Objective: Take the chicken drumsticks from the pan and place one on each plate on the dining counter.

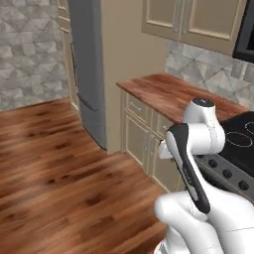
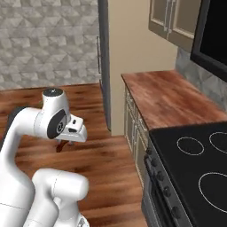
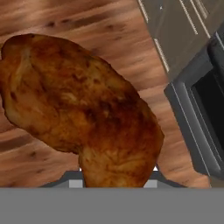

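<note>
Clearly, jaws grip drumstick [image 3: 83, 109] (browned).

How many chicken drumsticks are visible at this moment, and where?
1. The chicken drumstick is in the hand view, close to the camera at the gripper, hanging above the wood floor beside the oven front. A second may be out of frame.

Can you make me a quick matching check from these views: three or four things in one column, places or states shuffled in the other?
Things:
1. chicken drumstick
2. gripper
3. stove top
4. wood-topped counter

Places or states:
A. black, with white burner rings
B. over the wooden floor, beside the stove front
C. browned, held close before the hand camera
D. reddish-brown, beside the stove, nothing on it

Pairs: 1-C, 2-B, 3-A, 4-D
</note>
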